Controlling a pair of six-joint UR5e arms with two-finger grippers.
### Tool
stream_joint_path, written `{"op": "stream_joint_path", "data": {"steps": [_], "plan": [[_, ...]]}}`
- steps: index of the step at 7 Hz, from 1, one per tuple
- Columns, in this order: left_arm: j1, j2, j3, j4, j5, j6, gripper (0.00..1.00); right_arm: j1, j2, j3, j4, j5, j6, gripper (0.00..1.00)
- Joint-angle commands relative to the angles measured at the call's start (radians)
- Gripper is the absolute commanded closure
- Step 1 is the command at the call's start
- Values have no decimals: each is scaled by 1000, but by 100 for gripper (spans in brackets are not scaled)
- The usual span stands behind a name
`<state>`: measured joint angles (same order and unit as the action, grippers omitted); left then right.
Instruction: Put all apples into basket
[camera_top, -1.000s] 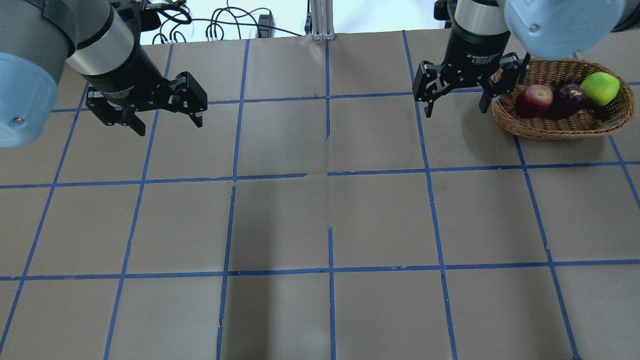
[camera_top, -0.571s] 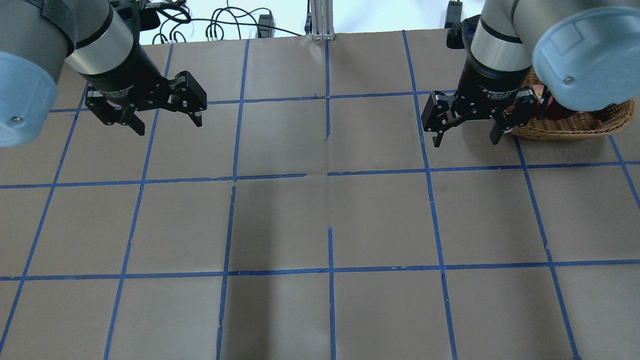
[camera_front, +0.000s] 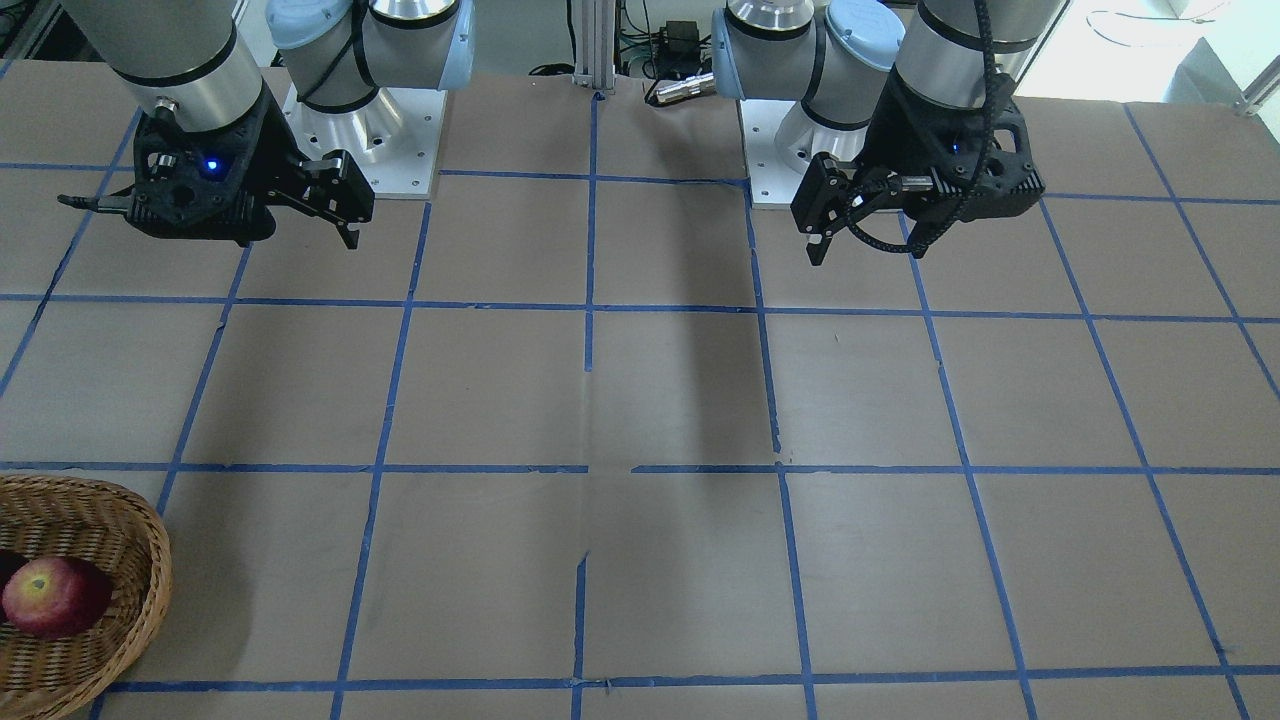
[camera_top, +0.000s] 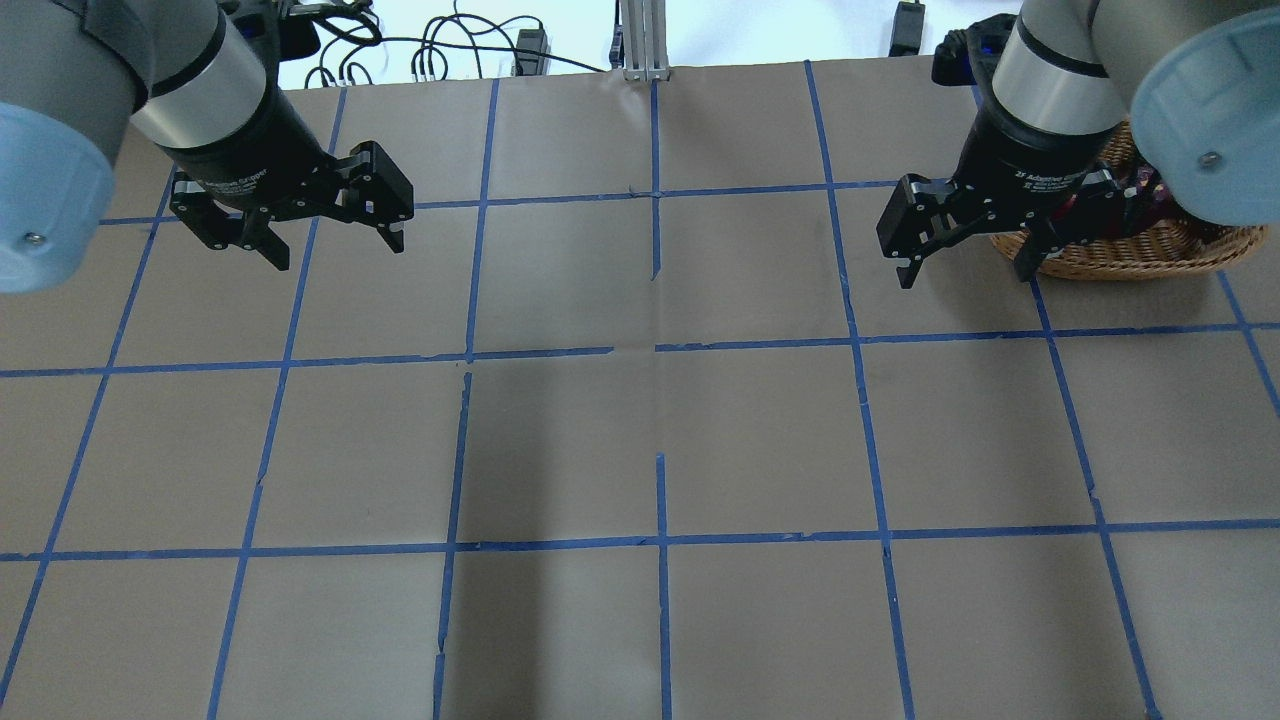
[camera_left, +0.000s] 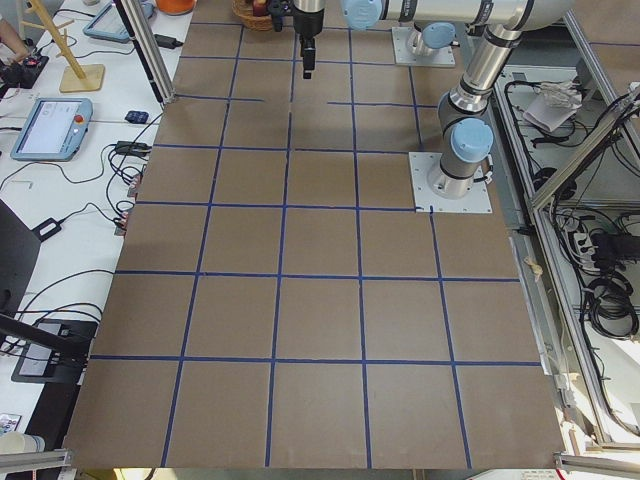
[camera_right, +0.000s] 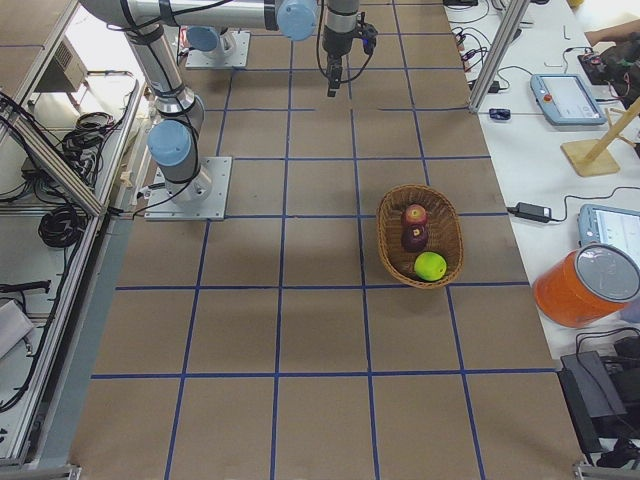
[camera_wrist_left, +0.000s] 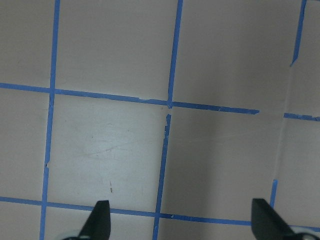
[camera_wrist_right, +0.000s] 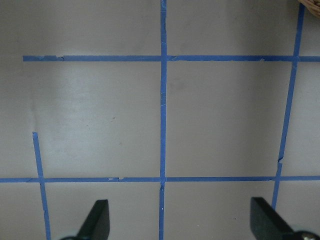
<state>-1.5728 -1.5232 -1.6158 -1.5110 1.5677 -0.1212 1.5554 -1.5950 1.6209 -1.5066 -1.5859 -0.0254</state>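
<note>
Currently the red apple (camera_right: 414, 214), purple apple (camera_right: 413, 238) and green apple (camera_right: 431, 265) lie inside the basket (camera_right: 384, 240) near the table's (camera_top: 760, 430) far right corner. Left gripper (camera_top: 340, 250) and right gripper (camera_top: 965, 275) (both above the far half) hang wide open, holding nothing.

Brown table (camera_top: 640, 440), blue tape grid (camera_top: 660, 350)

Broad table (camera_top: 760, 430) span between left gripper (camera_top: 340, 257) and right gripper (camera_top: 965, 278); basket (camera_top: 1150, 258) well beyond the latter.
</note>
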Motion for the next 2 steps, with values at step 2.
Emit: {"op": "stream_joint_path", "data": {"steps": [2], "plan": [[-1, 0, -1, 0, 0, 0, 0, 0, -3, 5, -7, 4, -1, 0]]}}
